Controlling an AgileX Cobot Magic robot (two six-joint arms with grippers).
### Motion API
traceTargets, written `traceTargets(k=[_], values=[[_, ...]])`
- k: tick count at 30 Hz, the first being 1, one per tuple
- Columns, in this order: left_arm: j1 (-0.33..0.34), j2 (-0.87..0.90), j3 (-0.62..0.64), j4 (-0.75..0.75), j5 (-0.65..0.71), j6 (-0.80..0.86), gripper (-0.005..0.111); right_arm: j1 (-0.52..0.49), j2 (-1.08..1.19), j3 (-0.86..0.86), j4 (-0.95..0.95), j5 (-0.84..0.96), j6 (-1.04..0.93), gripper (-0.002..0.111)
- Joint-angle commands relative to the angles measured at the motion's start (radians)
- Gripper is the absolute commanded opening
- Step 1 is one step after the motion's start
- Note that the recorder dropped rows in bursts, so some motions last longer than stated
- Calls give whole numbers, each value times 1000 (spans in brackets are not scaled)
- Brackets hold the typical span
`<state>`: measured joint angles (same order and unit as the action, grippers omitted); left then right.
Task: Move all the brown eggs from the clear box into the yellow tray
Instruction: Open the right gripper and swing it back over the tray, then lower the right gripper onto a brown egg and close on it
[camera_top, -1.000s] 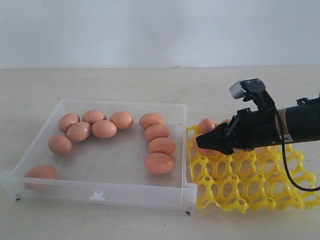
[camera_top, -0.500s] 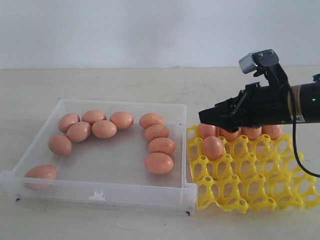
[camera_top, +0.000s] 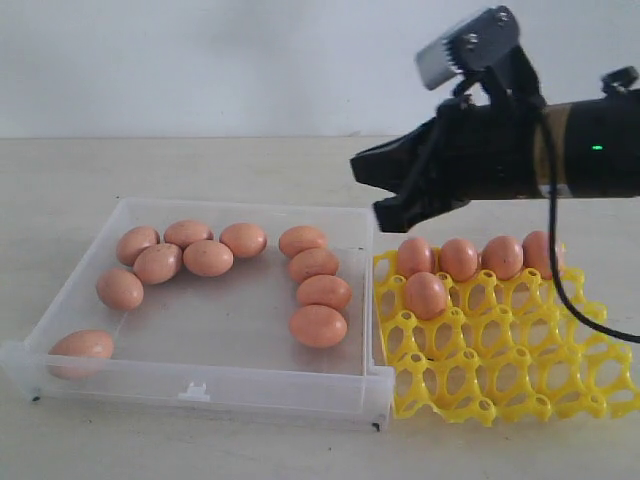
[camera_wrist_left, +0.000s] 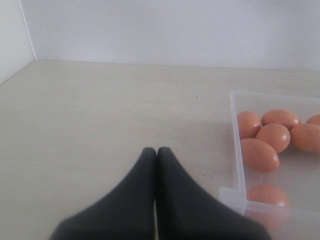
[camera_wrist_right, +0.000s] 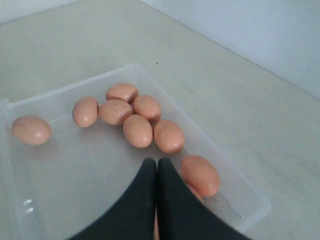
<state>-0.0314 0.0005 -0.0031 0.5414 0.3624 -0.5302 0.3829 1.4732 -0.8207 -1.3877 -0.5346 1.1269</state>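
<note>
Sitting in the clear box (camera_top: 240, 385): eleven brown eggs (camera_top: 318, 326). Six are bunched near the back left, one is alone in the front left corner, and four make a row down the right side.
Egg look: smooth, oval, orange-brown, all alike.
Clear box: see-through plastic, square and shallow, with low walls and a little tab on the front wall. It stands on the table (camera_top: 250, 160).
Yellow tray (camera_top: 500, 385): bright yellow plastic full of holes, with round cups and little posts. It sits just beside the box, on its right.
Eggs in the tray: five. Four fill the back row and one sits in the next row, at the end near the box.
Table: pale, flat, with faint streaks.
Right jaws (camera_wrist_right: 157, 162): black and pointy, pressed shut tip against tip, up in the air over the box's right side.
Left jaws (camera_wrist_left: 156, 150): black, shut tight, over bare table beside the box.
Hard to see: the front corner egg looks blurry through the cloudy wall. In the right wrist view one egg peeks out from behind the jaws. The right arm (camera_top: 590, 150) is cut off at the picture's edge.
</note>
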Motion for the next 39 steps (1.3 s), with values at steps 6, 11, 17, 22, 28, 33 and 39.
traceTargets(k=[6, 11, 17, 22, 28, 33, 39], values=[[0, -1, 3, 4, -3, 0, -4, 432, 269, -383, 76, 998, -283, 0], [0, -1, 3, 4, -3, 0, -4, 487, 524, -793, 655, 1323, -842, 0], [0, -1, 3, 4, -3, 0, -4, 487, 669, -1145, 1426, 1560, -1552, 0], [0, -1, 3, 4, -3, 0, -4, 487, 673, -1276, 1515, 1662, -1614, 0], [0, -1, 3, 4, -3, 0, -4, 485, 677, -1290, 1491, 1711, -1677, 0], [0, -1, 3, 4, -3, 0, -4, 485, 708, -1290, 1458, 1562, -1733, 2], [0, -1, 3, 4, -3, 0, -4, 465, 819, -1290, 1418, 1504, -1835, 43]])
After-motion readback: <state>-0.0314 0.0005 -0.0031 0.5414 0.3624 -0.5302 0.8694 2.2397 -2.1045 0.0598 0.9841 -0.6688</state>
